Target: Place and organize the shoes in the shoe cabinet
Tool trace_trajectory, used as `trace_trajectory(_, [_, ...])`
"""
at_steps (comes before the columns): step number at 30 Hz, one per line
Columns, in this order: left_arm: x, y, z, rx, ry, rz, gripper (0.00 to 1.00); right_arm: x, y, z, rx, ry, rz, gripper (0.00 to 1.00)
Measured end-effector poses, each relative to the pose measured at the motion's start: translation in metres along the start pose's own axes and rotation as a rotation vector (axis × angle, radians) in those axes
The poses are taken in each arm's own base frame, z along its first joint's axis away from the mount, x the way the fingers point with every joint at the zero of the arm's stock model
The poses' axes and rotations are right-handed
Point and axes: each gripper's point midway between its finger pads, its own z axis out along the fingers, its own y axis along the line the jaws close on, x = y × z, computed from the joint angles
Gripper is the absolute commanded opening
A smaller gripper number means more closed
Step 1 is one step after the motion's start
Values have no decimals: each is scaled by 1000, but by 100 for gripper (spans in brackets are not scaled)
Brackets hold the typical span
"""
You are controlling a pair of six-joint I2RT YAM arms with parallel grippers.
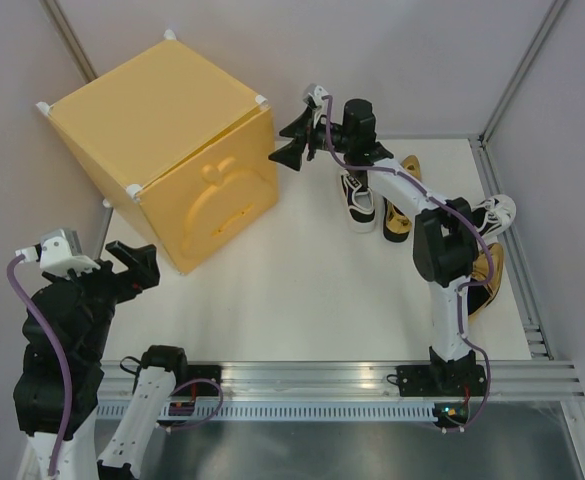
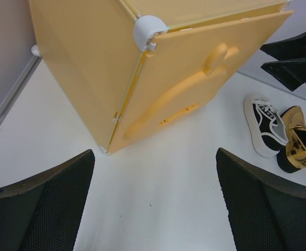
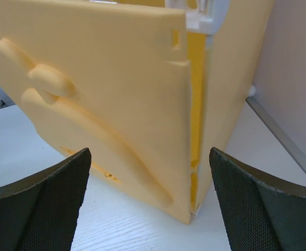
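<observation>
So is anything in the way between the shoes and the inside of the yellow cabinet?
Yes. The embossed hinged door of the large yellow plastic cabinet covers its front, only a crack ajar along one edge. The white-and-black sneakers and gold slip-ons lie outside on the table. The open right gripper hovers at that edge.

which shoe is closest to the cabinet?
The white-and-black sneaker leftmost in the top view, next to a gold slip-on; the other sneaker and other gold slip-on sit farther from the yellow cabinet.

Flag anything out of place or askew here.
The shoe cabinet sits skewed on the table, its door slightly ajar. One sneaker and gold slip-on lie together; the other sneaker and other slip-on lie apart, partly under the right arm.
</observation>
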Motion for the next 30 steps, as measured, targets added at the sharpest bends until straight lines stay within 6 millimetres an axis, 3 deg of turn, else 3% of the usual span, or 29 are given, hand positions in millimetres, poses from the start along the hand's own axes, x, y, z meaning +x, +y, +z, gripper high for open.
trace_trajectory(5, [-1,0,-2,2,-7,-1,100,-8,-2,-3,-13,-9,-12,98])
trace_trajectory(13, [-1,0,-2,1,-7,-1,100,-29,11,3,-128,-47,-47,98])
trace_trajectory(22, [0,0,-2,2,-7,-2,100,-18,31,1,-249,-43,22,98])
trace_trajectory(30, [-1,0,-2,2,-7,-2,100,-5,66,-22,-293,-6,104,96])
